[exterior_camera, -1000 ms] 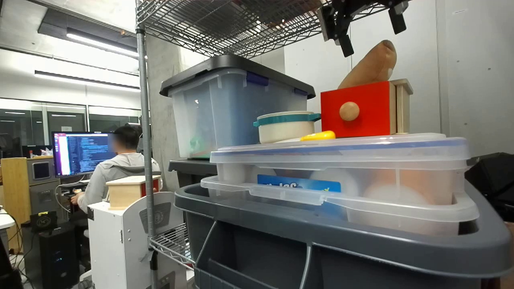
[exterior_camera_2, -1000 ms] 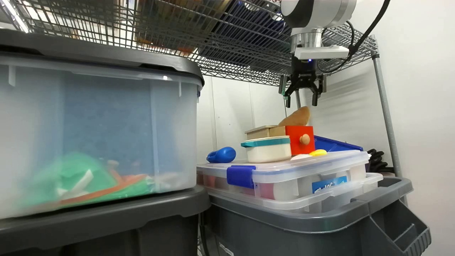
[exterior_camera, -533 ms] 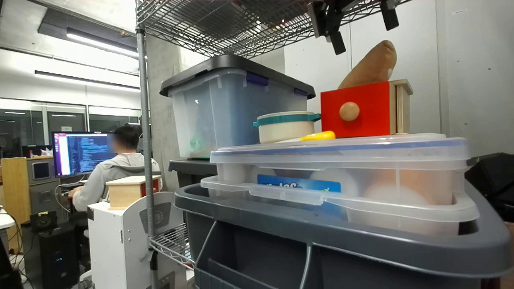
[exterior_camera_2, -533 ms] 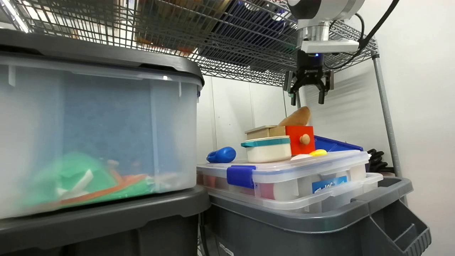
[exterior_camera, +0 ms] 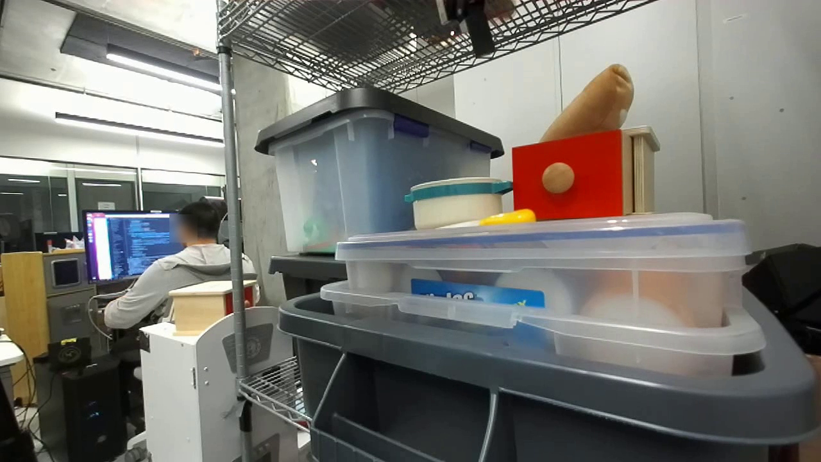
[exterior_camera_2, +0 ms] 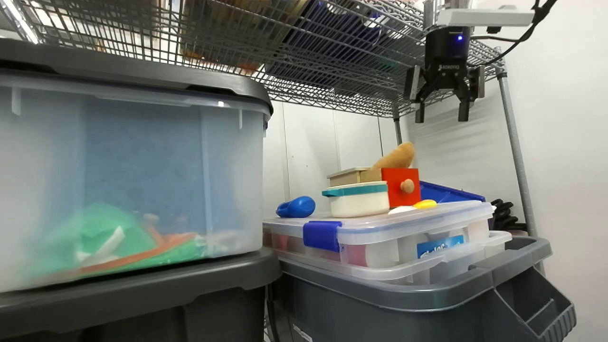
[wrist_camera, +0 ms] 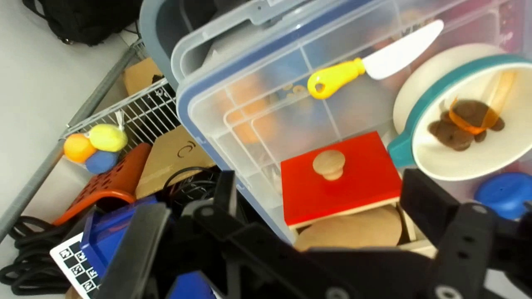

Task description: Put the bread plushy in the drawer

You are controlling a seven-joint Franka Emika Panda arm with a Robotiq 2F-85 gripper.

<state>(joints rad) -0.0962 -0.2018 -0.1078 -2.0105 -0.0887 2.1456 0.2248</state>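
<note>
Plushy [exterior_camera: 593, 106] tilts up out of drawer [exterior_camera: 590, 176]; my gripper [exterior_camera_2: 441, 117] (jaws apart, empty) hangs above drawer. Pushing drawer in may jam protruding plushy.

Drawer [wrist_camera: 345, 187]: bright red front, pale wood knob [wrist_camera: 328, 162] and edges. Bread plushy [exterior_camera: 593, 102]: golden tan. Gripper [exterior_camera_2: 441, 116]: black. Pot [exterior_camera_2: 359, 205]: cream, teal band. Toy bear [wrist_camera: 453, 133]: brown, orange strap. Knife [wrist_camera: 370, 66]: yellow handle, white blade. Flat bin [exterior_camera: 577, 258]: clear, blue-edged. Board [wrist_camera: 77, 270]: black-and-white checkered squares. Tub [exterior_camera: 417, 350]: dark grey. Basket [wrist_camera: 135, 174]: orange-red, dotted with holes.
</note>
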